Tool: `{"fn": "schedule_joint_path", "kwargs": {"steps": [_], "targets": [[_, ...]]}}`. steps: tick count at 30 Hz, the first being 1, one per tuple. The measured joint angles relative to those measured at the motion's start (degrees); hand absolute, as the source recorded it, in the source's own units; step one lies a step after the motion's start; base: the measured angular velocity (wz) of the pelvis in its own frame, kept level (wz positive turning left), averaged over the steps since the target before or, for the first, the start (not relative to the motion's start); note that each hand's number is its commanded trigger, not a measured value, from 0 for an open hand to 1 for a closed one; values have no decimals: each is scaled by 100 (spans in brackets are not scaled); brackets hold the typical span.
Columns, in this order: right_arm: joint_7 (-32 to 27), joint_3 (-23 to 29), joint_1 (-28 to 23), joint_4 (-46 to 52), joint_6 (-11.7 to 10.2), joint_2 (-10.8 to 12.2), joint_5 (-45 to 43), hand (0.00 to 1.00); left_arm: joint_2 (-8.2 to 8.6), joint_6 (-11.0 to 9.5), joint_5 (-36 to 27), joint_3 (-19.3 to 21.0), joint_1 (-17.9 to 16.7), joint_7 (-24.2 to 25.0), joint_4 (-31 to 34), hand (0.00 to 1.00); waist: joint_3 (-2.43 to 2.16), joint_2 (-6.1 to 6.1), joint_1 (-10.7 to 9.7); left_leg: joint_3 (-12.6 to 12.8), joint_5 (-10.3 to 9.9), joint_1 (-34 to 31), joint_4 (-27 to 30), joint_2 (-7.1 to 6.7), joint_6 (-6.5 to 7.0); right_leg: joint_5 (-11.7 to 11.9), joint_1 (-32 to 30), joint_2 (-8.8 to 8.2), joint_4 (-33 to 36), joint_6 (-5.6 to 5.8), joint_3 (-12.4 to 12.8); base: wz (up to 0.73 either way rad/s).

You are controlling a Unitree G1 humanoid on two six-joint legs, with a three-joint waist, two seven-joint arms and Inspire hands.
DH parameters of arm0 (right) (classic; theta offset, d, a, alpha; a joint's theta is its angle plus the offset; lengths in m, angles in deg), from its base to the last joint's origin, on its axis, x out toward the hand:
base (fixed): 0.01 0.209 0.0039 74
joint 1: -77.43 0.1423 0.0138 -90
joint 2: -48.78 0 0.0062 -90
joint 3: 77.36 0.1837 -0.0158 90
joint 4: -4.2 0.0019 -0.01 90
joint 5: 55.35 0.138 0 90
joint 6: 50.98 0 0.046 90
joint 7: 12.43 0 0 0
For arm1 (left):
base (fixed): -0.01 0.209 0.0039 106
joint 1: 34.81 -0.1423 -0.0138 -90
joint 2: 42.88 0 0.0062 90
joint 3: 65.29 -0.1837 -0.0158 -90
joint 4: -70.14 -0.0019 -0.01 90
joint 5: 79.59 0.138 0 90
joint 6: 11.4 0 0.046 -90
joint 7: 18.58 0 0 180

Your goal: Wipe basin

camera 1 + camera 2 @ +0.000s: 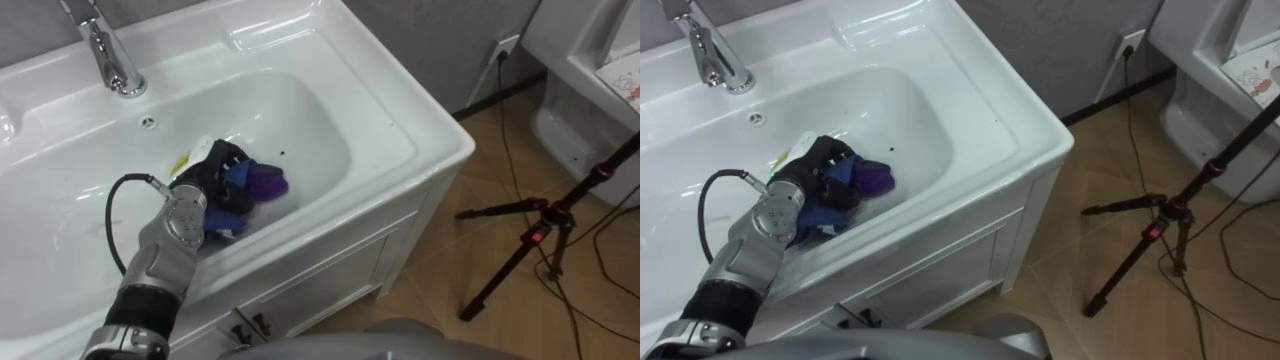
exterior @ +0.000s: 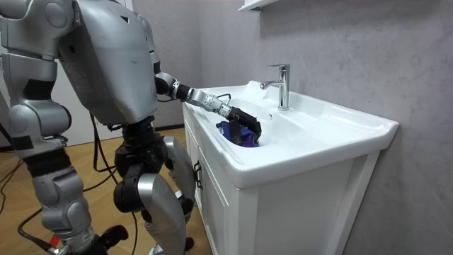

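Down in white basin (image 1: 400, 150), crumpled blue-and-purple cloth (image 1: 264, 183), left hand (image 1: 214, 172) clamped round it

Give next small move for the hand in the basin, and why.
Probably slide the left hand, with the cloth it grips, a little forward over the dark speck just past the cloth: the cloth sits bunched at the basin bowl's near wall, and the speck is not yet wiped.
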Motion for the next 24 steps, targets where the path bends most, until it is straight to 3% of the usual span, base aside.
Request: {"fn": "schedule_joint_path", "kwargs": {"steps": [10,19,24], "targets": [[104,2,-61,-6,4,4,-21,0,-23,0,36,-2,8,28,0,100,1,-12,2,163,0,50,-15,65,0,23,-4,15,-4,-9,41,-4],[107,77,-44,4,5,-15,9,0,-75,-59,285,3,-1,21,-34,100,10,-11,44,128,0,77,-11,68,0,16,-2,74,19,-23,96,-1],[96,307,-68,0,98,-17,-15,0,-75,-248,432,109,-11,-33,-249,100,5,57,61,95,0,87,-30,62,0,21,-2,97,19,-32,133,-1]]}}
